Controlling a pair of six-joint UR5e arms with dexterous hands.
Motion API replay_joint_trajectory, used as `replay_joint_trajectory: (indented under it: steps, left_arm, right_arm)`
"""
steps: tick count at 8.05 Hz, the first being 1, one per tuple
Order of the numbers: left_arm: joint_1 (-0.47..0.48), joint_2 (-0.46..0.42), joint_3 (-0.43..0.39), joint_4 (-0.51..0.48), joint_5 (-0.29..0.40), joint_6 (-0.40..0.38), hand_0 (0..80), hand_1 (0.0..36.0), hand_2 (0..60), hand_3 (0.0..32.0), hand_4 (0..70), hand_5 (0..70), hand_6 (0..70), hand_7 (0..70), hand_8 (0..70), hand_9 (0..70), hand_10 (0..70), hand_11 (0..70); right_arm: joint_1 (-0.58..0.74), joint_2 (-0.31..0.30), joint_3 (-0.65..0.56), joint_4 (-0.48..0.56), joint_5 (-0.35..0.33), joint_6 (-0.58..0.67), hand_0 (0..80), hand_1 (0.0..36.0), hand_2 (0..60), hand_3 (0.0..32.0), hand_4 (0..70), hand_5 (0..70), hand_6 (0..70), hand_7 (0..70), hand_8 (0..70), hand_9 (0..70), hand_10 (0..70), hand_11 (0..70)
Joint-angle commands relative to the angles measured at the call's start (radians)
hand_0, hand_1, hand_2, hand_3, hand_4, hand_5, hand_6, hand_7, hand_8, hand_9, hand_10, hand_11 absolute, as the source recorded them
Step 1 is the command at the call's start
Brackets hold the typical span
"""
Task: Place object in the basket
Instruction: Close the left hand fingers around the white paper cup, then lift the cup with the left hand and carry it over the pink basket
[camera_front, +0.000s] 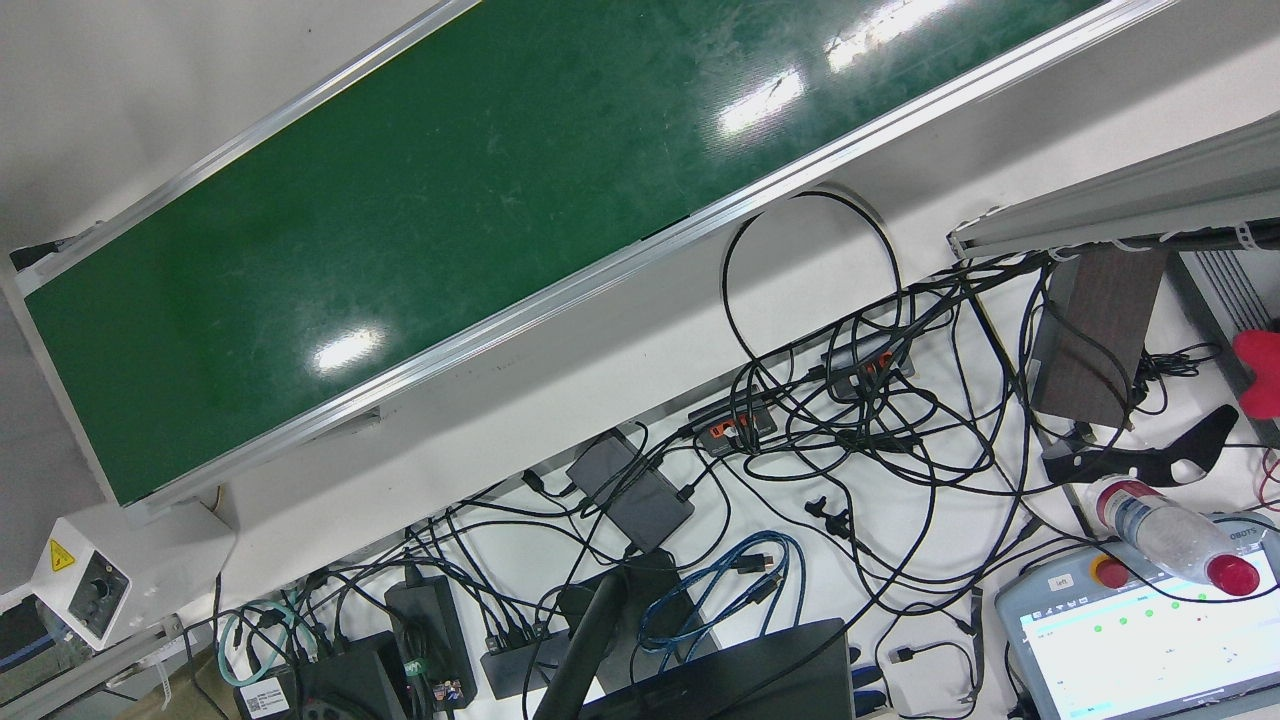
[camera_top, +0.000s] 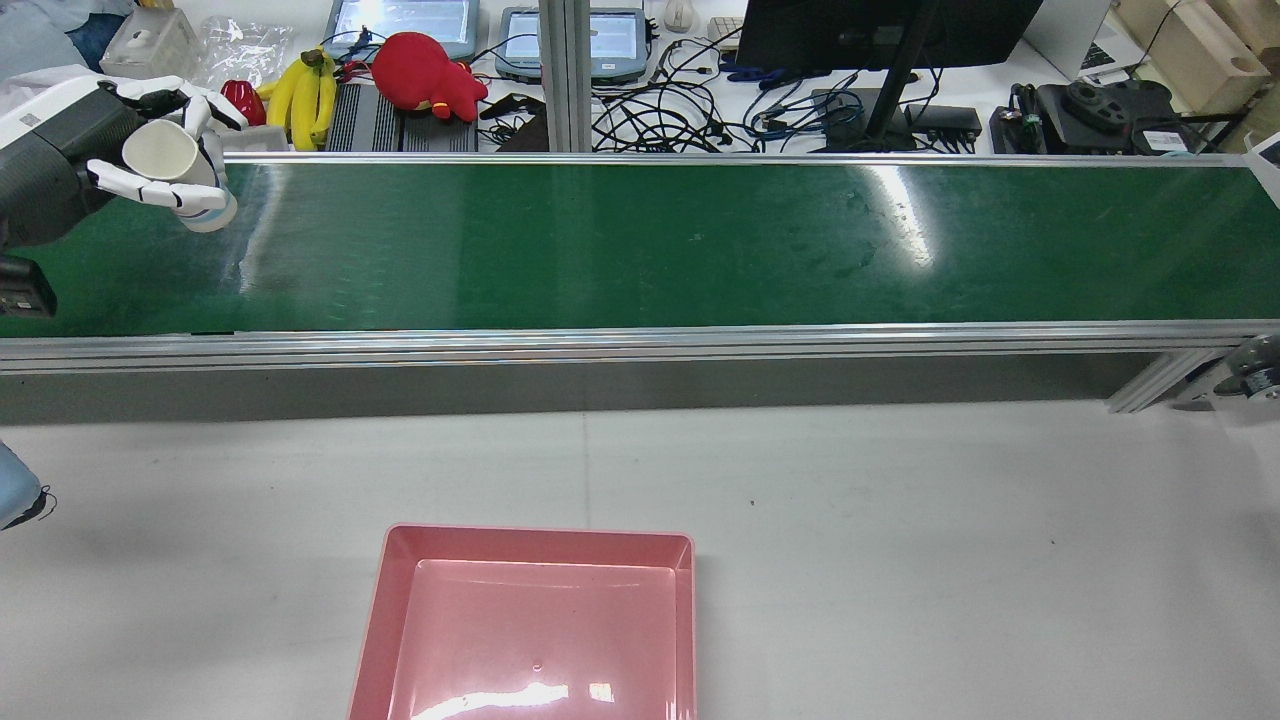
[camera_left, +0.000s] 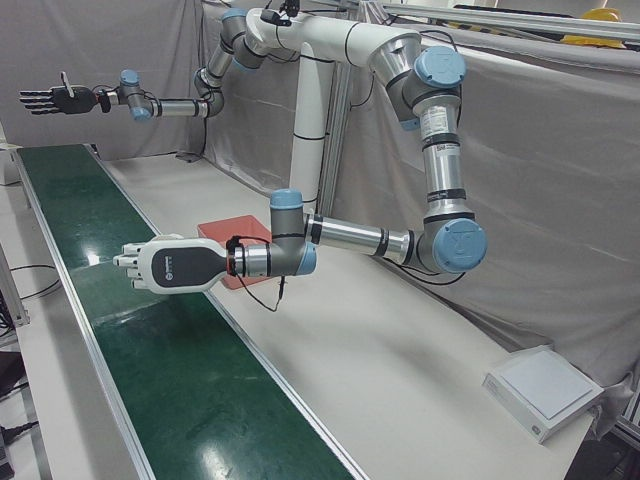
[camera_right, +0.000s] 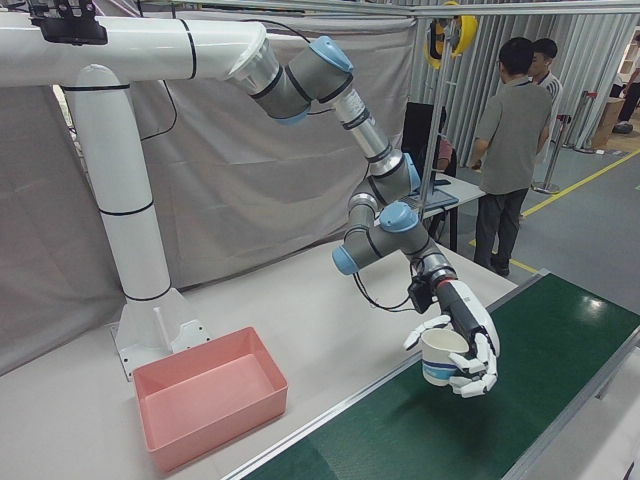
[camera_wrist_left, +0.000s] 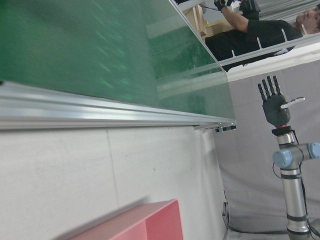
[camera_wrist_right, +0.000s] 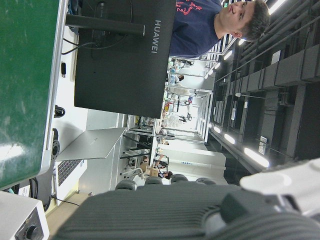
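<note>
A white paper cup (camera_top: 160, 152) with a blue band near its base is held in my left hand (camera_top: 150, 150), upright above the left end of the green conveyor belt (camera_top: 640, 240). In the right-front view the cup (camera_right: 440, 358) sits inside the curled fingers of the left hand (camera_right: 462, 352), over the belt. The pink basket (camera_top: 530, 620) stands on the white table on my side of the belt and holds nothing. My right hand (camera_left: 50, 100) hangs far off above the belt's other end, its fingers spread and holding nothing; the left hand view also shows this right hand (camera_wrist_left: 273, 102).
Beyond the belt lie bananas (camera_top: 305, 90), a red plush toy (camera_top: 425, 72), tablets, a monitor (camera_top: 880, 30) and tangled cables (camera_front: 850, 430). Two people (camera_right: 515, 150) stand at the back. A white box (camera_left: 545, 390) sits at the table corner.
</note>
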Motion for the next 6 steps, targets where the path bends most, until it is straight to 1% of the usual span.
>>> replay_joint_trajectory:
  steps: [1, 2, 3, 4, 5, 6]
  left_arm:
    - [0.069, 0.001, -0.256, 0.171, 0.041, 0.062, 54.6, 16.9, 16.7, 0.0, 29.5, 70.0, 20.7, 41.3, 37.3, 51.7, 31.1, 45.6]
    - [0.127, 0.001, -0.34, 0.247, 0.045, 0.095, 55.0, 17.2, 16.0, 0.0, 27.8, 70.0, 19.9, 40.1, 36.6, 50.9, 30.9, 45.4]
    - [0.189, 0.001, -0.418, 0.309, 0.045, 0.153, 54.6, 16.9, 16.0, 0.0, 28.2, 70.0, 19.8, 39.9, 36.4, 50.7, 31.0, 45.4]
    - [0.275, -0.001, -0.475, 0.37, 0.044, 0.199, 54.8, 16.9, 15.5, 0.0, 28.4, 70.0, 19.8, 39.4, 36.0, 50.1, 30.9, 45.4]
    - [0.34, -0.002, -0.509, 0.394, 0.042, 0.233, 55.7, 17.4, 15.0, 0.0, 28.4, 70.0, 20.2, 39.8, 36.2, 50.4, 30.8, 45.3]
    - [0.424, -0.017, -0.522, 0.426, 0.039, 0.278, 56.2, 17.7, 15.1, 0.0, 29.4, 70.0, 20.5, 40.3, 36.4, 50.5, 30.6, 45.0]
  right_arm:
    - [0.0, 0.0, 0.0, 0.0, 0.0, -0.001, 0.0, 0.0, 0.0, 0.0, 0.0, 0.0, 0.0, 0.0, 0.0, 0.0, 0.0, 0.0]
    - [0.0, 0.0, 0.0, 0.0, 0.0, -0.001, 0.0, 0.0, 0.0, 0.0, 0.0, 0.0, 0.0, 0.0, 0.0, 0.0, 0.0, 0.0]
    - [0.0, -0.002, 0.0, 0.0, 0.0, -0.001, 0.0, 0.0, 0.0, 0.0, 0.0, 0.0, 0.0, 0.0, 0.0, 0.0, 0.0, 0.0]
    - [0.001, 0.0, 0.0, 0.0, 0.0, -0.001, 0.0, 0.0, 0.0, 0.0, 0.0, 0.0, 0.0, 0.0, 0.0, 0.0, 0.0, 0.0]
    - [0.0, 0.0, 0.0, 0.0, 0.0, -0.001, 0.0, 0.0, 0.0, 0.0, 0.0, 0.0, 0.0, 0.0, 0.0, 0.0, 0.0, 0.0]
    - [0.001, 0.0, 0.0, 0.0, 0.0, -0.001, 0.0, 0.0, 0.0, 0.0, 0.0, 0.0, 0.0, 0.0, 0.0, 0.0, 0.0, 0.0]
